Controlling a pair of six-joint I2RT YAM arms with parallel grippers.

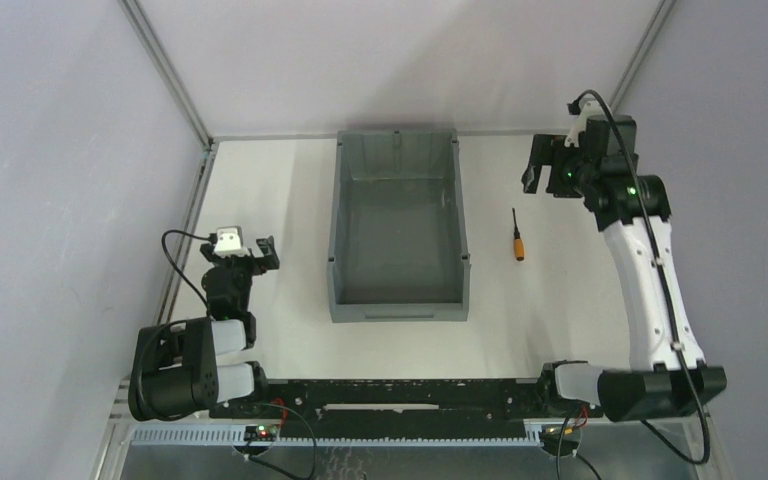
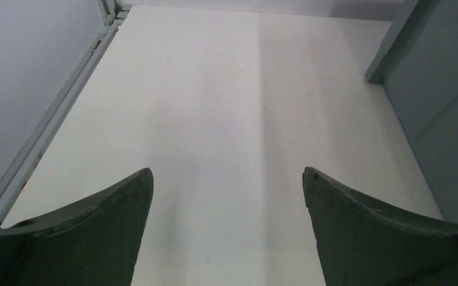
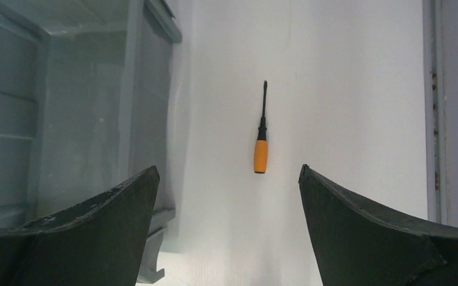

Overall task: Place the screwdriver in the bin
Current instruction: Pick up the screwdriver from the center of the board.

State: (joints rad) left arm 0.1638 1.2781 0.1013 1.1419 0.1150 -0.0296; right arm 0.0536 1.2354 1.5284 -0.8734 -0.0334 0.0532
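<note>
Spanning every view, the white desk (image 1: 270,180) is seen whole only from the top camera. There the grey bin (image 1: 397,312) is found standing at its middle, with the left arm (image 1: 225,300) on one side and the right arm (image 1: 650,260) on the other. From the left wrist, only an outer wall of the bin is shown at the right edge, and the left jaws are seen spread wide over bare desk, holding nothing. From the right wrist, the bin's side wall and inside are shown on the left, and the right jaws are seen wide apart and empty. The screwdriver (image 1: 517,238) is laid flat on the desk right of the bin, apart from it, orange handle toward the near edge. Only the right wrist view shows it close: it is framed within the gap of the right jaws, ahead of them, touched by neither finger, handle end nearest.
</note>
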